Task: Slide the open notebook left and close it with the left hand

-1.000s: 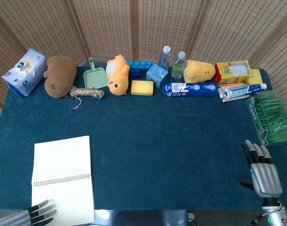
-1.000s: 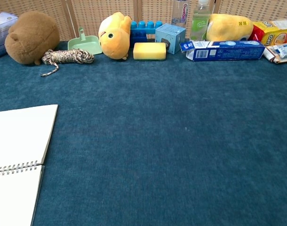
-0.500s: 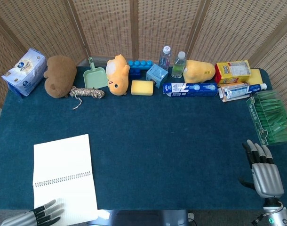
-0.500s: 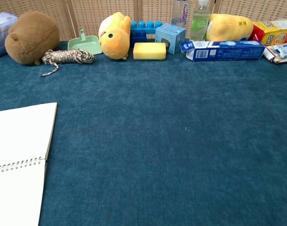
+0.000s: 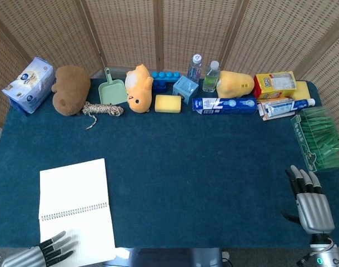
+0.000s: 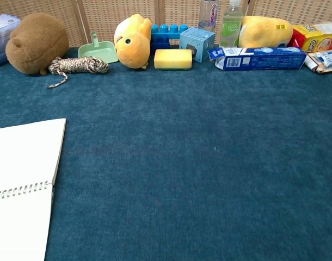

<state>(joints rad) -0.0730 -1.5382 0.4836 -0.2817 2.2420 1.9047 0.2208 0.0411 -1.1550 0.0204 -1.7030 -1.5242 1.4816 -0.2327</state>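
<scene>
Change since a second ago: the white spiral-bound open notebook [image 5: 76, 211] sits slightly rotated, its near page swung a little to the right, and the left hand [image 5: 51, 250] lies farther right on that page; over the last half second almost nothing shifts. Present position: notebook lies flat and open near the front left corner of the dark blue felt-covered table [image 5: 203, 167], wire spine running across its middle, near page reaching the table's front edge. Left hand: dark fingertips [image 5: 59, 239] spread and resting on the lower left part of the near page, gripping nothing. Right hand [image 5: 309, 201]: parked at the front right of the table, fingers extended and apart, holding nothing, well apart from the notebook and just in front of the clear box of green sticks [image 5: 320, 139]. Back row, untouched: brown plush toy [image 5: 70, 89], coil of twine [image 5: 103, 109], pale green dustpan [image 5: 111, 89], orange plush toy [image 5: 138, 88], yellow sponge [image 5: 168, 103], blue toothpaste carton [image 5: 224, 104]. Task status, judged: the slide left appears done or nearly so, as the notebook is already at the table's left side; closing is not yet begun, since both pages lie flat.
</scene>
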